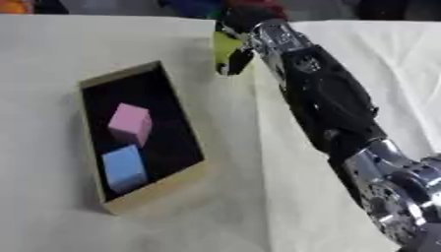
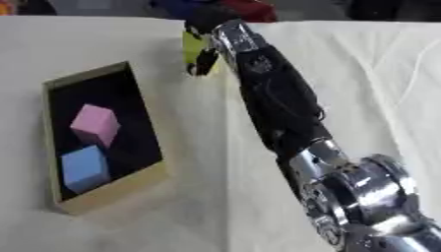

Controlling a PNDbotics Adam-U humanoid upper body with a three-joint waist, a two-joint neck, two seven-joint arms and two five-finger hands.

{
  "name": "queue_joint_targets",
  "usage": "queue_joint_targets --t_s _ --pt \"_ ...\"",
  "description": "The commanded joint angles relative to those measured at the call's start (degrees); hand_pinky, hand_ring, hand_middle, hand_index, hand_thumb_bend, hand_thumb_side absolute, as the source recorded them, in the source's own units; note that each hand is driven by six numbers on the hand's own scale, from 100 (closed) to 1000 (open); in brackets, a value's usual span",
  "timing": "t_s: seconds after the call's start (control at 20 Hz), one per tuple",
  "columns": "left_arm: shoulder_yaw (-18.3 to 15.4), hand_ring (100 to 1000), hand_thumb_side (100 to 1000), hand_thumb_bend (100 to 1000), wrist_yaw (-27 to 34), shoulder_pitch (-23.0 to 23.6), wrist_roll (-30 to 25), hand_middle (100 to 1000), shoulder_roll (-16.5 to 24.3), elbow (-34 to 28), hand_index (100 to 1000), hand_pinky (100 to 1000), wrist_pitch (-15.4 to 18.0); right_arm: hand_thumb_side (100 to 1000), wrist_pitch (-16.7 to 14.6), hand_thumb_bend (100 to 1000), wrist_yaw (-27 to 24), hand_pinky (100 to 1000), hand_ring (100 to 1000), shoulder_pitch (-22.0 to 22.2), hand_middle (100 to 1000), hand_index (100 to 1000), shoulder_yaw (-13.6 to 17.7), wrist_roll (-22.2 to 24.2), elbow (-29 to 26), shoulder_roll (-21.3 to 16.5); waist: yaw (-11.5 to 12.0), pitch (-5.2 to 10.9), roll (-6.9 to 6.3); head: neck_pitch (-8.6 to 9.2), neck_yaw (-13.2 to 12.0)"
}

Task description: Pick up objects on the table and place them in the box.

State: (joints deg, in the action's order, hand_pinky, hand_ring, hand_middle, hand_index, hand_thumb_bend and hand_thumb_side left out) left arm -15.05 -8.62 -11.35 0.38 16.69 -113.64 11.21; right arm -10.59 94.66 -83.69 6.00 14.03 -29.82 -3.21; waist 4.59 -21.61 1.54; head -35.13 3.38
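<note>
Your right hand [image 2: 205,51] is far out over the counter [image 2: 129,216], near its back edge, at the end of the long black and silver right arm [image 2: 275,108] that crosses the view from the lower right corner. Its dark fingers [image 2: 206,60] curl down round a yellow-green object [image 2: 191,45], which shows as a flat bright patch on the left side of the hand; most of it is hidden behind the fingers and the wrist, so you cannot tell its full shape, nor whether it rests on the counter or is clear of it.

Your left hand shows in neither view.

Out from the hand, to the left and nearer to you, the box [image 1: 159,189] lies on the counter well apart from the held object. It is shallow, with pale tan walls and a black inside, and it sits askew in the view. Inside it are 2 blocks: a pink cube [image 1: 131,123] toward the middle, and a light blue cube [image 1: 125,168] just beside it at the near end, close to the near wall. The 2 cubes look to be touching or almost touching at their corners.

The counter is covered in a whitish cloth [image 2: 370,69] with a fold running under the arm. Along the far edge, behind the hand, there are blurred patches of blue, red and orange that you cannot make out.
</note>
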Motion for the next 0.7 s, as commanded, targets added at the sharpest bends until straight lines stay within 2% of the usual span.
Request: queue_joint_targets --t_s 0.05,0.35,0.65,0.7 --pt "-0.1 661 705 100 -0.1 -0.3 -0.3 784 1.3 -0.9 816 600 0.0 337 -0.5 100 -1.8 775 810 -1.8 449 549 0.0 0.3 -2.1 -0.2 -0.1 1.71 -0.26 -0.25 -0.2" --pt "-0.2 661 698 100 0.1 -0.1 -0.3 785 1.5 -0.9 816 600 -0.1 339 -2.5 100 -5.7 773 808 -2.4 458 560 -0.8 3.2 -3.4 -1.0 -0.5 2.86 -0.16 -1.17 -0.5" --pt "-0.4 663 695 100 0.3 0.2 -0.2 785 1.9 -0.9 817 601 -0.3 358 -7.6 100 -11.1 775 813 -2.9 468 574 -4.1 6.7 -2.6 -2.7 -1.3 4.13 0.01 -2.12 -1.6" --pt "-0.4 663 695 100 0.3 0.3 -0.1 785 1.9 -0.9 817 601 -0.3 383 -8.6 100 -12.1 775 813 -2.9 470 576 -4.8 7.0 -2.7 -2.9 -1.4 4.32 0.04 -2.3 -1.7"
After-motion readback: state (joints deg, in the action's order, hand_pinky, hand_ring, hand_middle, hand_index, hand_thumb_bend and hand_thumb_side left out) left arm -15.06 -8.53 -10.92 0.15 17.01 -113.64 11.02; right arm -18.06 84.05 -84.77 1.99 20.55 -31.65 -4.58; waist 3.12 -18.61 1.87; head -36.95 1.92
